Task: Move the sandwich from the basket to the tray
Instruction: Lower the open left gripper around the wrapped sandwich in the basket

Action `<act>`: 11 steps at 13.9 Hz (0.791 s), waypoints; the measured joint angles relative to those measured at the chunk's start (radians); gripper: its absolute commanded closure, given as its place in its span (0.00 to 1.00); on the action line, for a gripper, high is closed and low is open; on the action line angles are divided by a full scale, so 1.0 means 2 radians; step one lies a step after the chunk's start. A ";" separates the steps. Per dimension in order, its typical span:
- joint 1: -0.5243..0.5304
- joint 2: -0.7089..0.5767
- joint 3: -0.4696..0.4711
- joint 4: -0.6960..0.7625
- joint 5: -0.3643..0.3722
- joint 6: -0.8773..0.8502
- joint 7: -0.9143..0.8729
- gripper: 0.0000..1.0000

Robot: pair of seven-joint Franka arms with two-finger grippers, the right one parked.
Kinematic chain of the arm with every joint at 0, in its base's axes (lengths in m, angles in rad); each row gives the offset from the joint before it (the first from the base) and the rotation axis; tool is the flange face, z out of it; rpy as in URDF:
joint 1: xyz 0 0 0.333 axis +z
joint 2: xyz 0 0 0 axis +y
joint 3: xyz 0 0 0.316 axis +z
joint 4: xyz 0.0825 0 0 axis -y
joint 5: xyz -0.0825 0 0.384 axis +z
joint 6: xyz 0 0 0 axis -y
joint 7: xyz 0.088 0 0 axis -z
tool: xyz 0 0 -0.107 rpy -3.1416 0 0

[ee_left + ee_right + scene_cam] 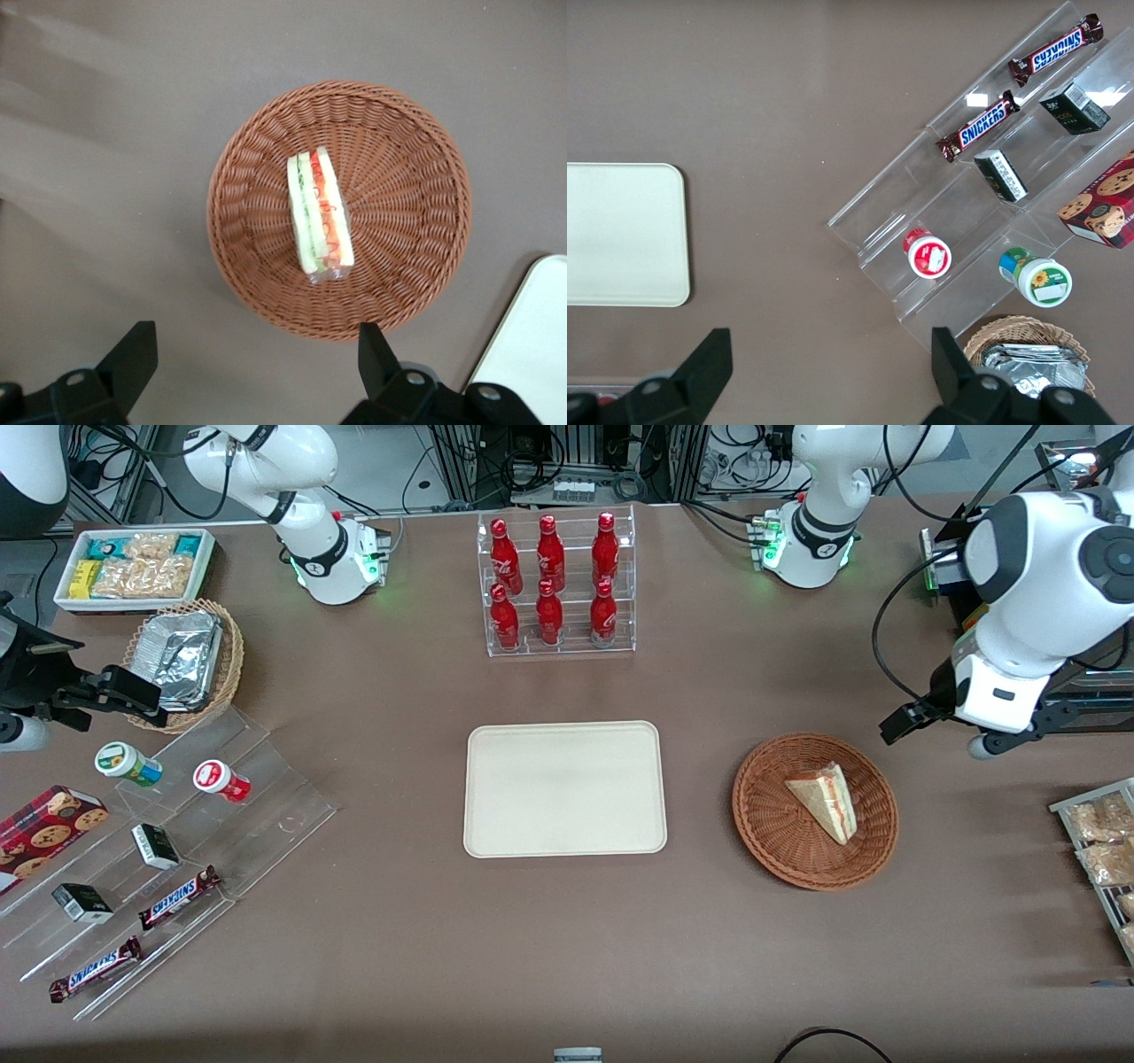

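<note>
Opening step, by the look of it: approach, with nothing grasped yet. Sandwich [824, 801] lying on its side in the basket [762, 815], roughly mid-basket and a little toward the working arm's end of the table, cut edge with red, orange and green layers plain in the left wrist view [321, 212], wrapped in something clear at its narrow end. Basket [257, 266] standing on the table [399, 921] just beside the tray [564, 788], apart from it by a strip of bare table. Tray near the table's middle, nothing on it, one rounded corner showing in the wrist view [532, 336]. Gripper [252, 354] hanging above the basket's edge nearest the working arm's base, well above the wicker, fingers [133, 354] spread wide and holding nothing; in the front view only the hand's dark tip [908, 722] peeping from under the arm. Next move, as a judgement: shift until centred over the wedge, turn the wrist so the jaws straddle its flat bread faces and not its long edge, then descend into the shallow bowl without catching the rim. Gentle closing advisable, soft bread being liable to squash; afterwards a lift clear of the rim and a carry sideways to the tray.
</note>
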 measured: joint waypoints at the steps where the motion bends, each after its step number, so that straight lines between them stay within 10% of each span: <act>1: -0.005 0.003 0.000 -0.004 0.000 0.005 -0.008 0.00; 11: -0.016 0.089 -0.001 -0.004 -0.001 0.047 -0.018 0.00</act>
